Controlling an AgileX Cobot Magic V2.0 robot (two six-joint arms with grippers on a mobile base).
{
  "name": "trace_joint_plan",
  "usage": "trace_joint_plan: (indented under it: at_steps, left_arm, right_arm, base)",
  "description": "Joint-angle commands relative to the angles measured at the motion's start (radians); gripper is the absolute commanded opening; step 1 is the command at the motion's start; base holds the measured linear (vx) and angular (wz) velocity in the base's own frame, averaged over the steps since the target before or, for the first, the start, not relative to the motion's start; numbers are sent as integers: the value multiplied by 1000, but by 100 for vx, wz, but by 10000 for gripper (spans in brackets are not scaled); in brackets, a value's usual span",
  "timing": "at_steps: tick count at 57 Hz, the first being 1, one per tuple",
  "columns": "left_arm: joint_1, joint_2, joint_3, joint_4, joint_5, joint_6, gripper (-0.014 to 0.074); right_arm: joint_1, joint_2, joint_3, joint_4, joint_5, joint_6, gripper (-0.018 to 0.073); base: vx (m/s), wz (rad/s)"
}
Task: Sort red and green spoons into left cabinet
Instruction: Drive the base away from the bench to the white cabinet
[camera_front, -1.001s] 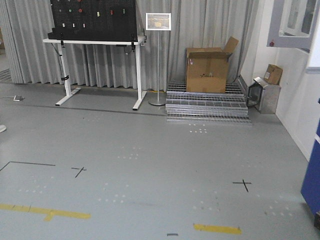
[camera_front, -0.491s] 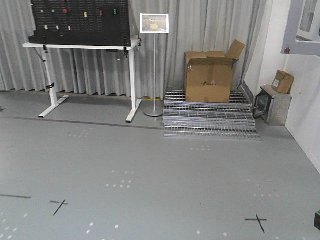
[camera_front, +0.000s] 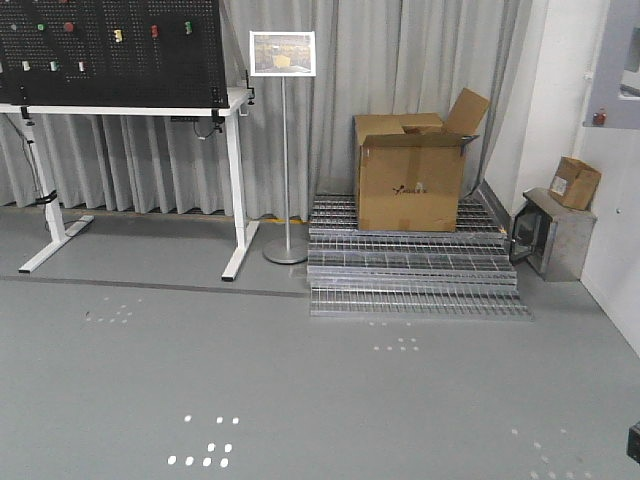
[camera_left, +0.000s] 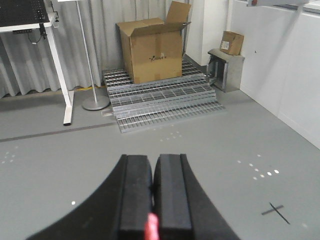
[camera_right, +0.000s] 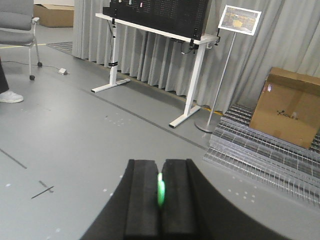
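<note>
The left fingers (camera_left: 136, 195) are pressed together on the red spoon (camera_left: 150, 226), only a sliver of it showing at their base. The right fingers (camera_right: 142, 200) likewise pinch the green spoon (camera_right: 160, 189). Both point out over bare floor (camera_left: 225, 150), likely a carrying grip for travel to the cabinet, which no view shows. Ahead stand a desk (camera_front: 130, 108) bearing a pegboard (camera_front: 110, 50), then an open box (camera_front: 410, 185) on grates (camera_front: 410, 275); its inside is hidden.

Ahead of me an open cardboard box (camera_front: 410, 185) sits on stacked metal grates (camera_front: 412, 272). To their left stand a sign stand (camera_front: 282, 53) and a white table (camera_front: 130, 107) carrying a black pegboard (camera_front: 110, 55), with grey curtains (camera_front: 335, 100) behind.
</note>
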Motion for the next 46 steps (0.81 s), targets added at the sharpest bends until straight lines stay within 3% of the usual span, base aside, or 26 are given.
trace_joint_plan:
  at_steps: [1,46]
  left_arm:
    - [-1,2,-28,-26,-51,-8,-1]
    - [-2,2,-28,-26,-50,-8,-1]
  right_arm:
    - [-3,3,-29,34,-42,0,-3]
    - [-3,3,-29,34,-42,0,-3]
  base:
    - [69,1]
    - [66,-6]
